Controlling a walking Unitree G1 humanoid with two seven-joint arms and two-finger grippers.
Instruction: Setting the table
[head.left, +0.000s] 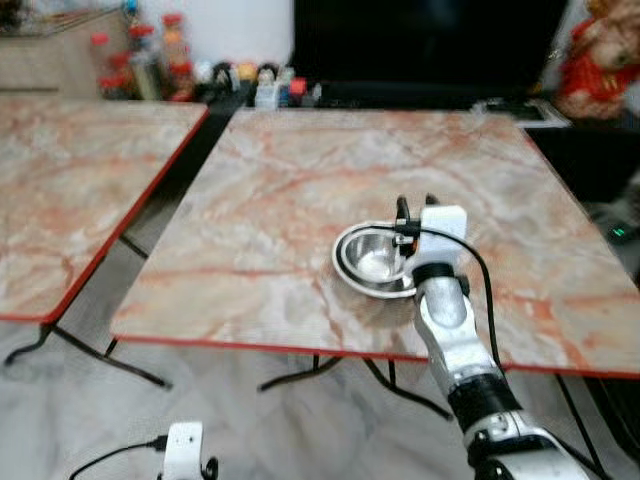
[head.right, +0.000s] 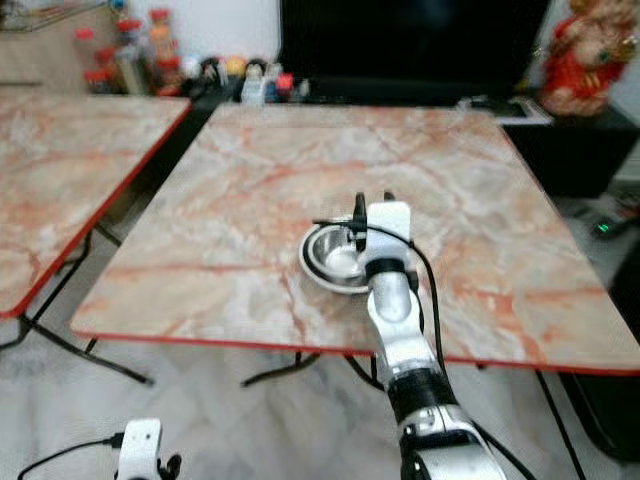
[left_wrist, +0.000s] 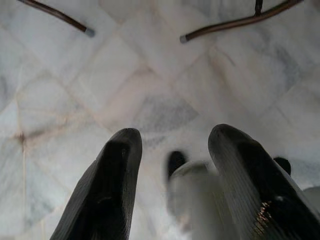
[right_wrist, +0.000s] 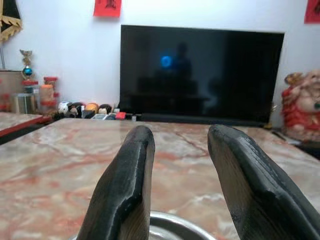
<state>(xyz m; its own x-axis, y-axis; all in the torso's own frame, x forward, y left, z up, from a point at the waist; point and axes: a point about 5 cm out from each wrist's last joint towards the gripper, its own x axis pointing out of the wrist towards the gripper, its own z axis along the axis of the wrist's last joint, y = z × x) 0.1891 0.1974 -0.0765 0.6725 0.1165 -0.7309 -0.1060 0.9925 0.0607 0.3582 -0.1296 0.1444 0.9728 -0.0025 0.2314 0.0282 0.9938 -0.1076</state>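
A steel bowl (head.left: 368, 260) sits on the marble-patterned table (head.left: 300, 190) close to its front edge. My right gripper (head.left: 416, 206) hovers well above the bowl, fingers open and holding nothing. In the right wrist view the bowl's rim (right_wrist: 175, 224) curves below the open fingers (right_wrist: 125, 185). My left arm hangs low by the floor; in its wrist view the left gripper (left_wrist: 175, 170) is open over pale marble tiles.
A second marble table (head.left: 70, 180) stands to the left, across a narrow gap. Bottles and small items (head.left: 150, 60) line the back beside a dark television (right_wrist: 200, 70). A red and gold figurine (head.left: 600, 55) sits at the far right. Table legs (left_wrist: 235, 22) cross the floor.
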